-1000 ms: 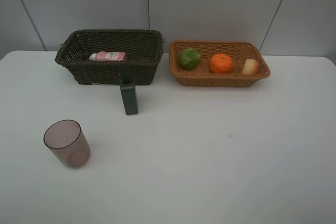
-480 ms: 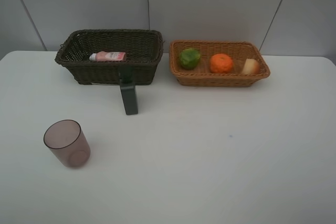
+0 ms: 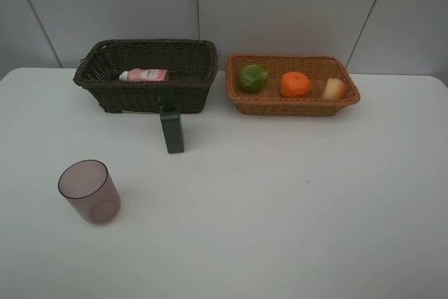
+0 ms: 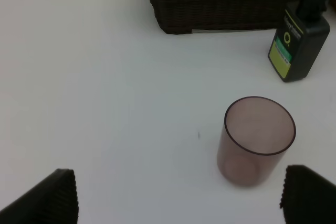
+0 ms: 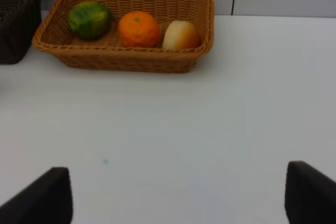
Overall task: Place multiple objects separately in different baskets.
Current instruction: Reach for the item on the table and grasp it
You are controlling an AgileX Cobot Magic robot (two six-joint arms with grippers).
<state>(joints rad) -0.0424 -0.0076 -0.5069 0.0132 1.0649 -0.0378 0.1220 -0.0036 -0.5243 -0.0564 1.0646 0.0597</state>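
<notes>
3 fruits point(image 3: 295, 84) in tan basket point(image 3: 294, 108), pink bottle point(image 3: 145, 75) in dark basket point(image 3: 133, 97). Unplaced on table point(image 3: 280, 208): cup point(image 3: 89, 191), green bottle point(image 3: 173, 131). Left hand point(image 4: 179, 196) and right hand point(image 5: 179, 195) released, empty. Next, probably: grasp cup with left hand.

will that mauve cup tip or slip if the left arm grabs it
The cup looks like thin translucent plastic and is empty, so probably light and easy to tip or slide on the smooth table. Its glossy wall may be slippery, and a hard squeeze would likely flex it.
</notes>
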